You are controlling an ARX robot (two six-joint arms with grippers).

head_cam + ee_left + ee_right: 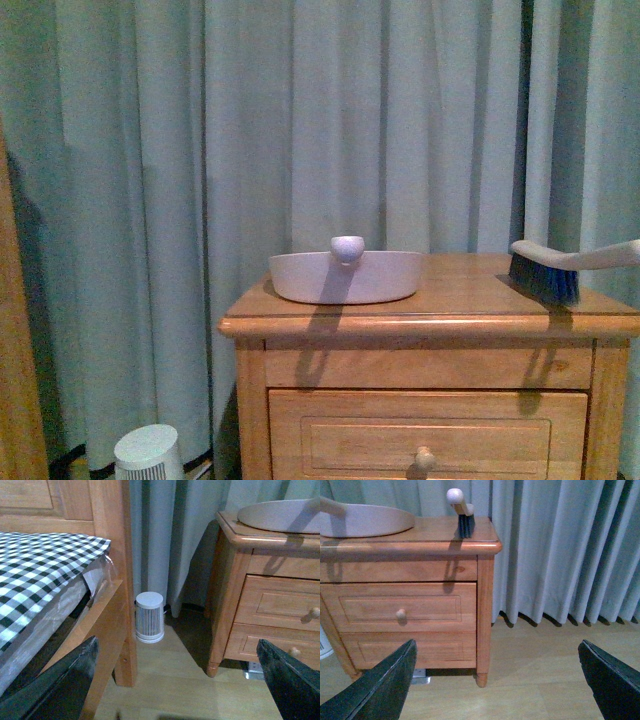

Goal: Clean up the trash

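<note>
Two grippers, both spread wide and holding nothing: left gripper [176, 641], right gripper [496, 642]. Trash: can't tell where, no view shows it. Nightstand [430, 330] top carries dustpan [345, 280] and brush [560, 270]. White slatted canister [147, 455] sits on the floor left of nightstand.

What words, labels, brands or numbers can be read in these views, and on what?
None. The dustpan, brush, nightstand, white ribbed canister, checked bedding and curtain show no readable print in any view.
</note>
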